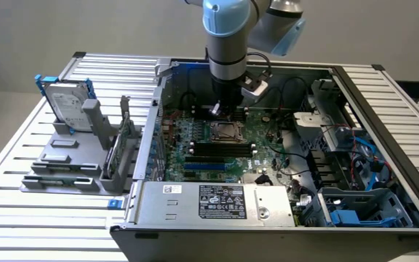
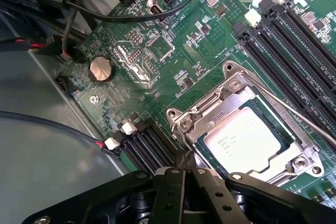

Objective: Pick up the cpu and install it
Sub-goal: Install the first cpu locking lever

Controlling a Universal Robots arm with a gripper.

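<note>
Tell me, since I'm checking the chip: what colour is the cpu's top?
Plain silver-grey, on the cpu seated in its socket; the wrist view shows it best.

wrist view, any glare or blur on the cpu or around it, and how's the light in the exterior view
Wrist view: the cpu in its socket has a soft pale sheen, print faint but visible; the hand close to the lens is dark and slightly soft. Exterior view: even, diffuse light, the case interior shaded around the motherboard, no hard shadows.
</note>
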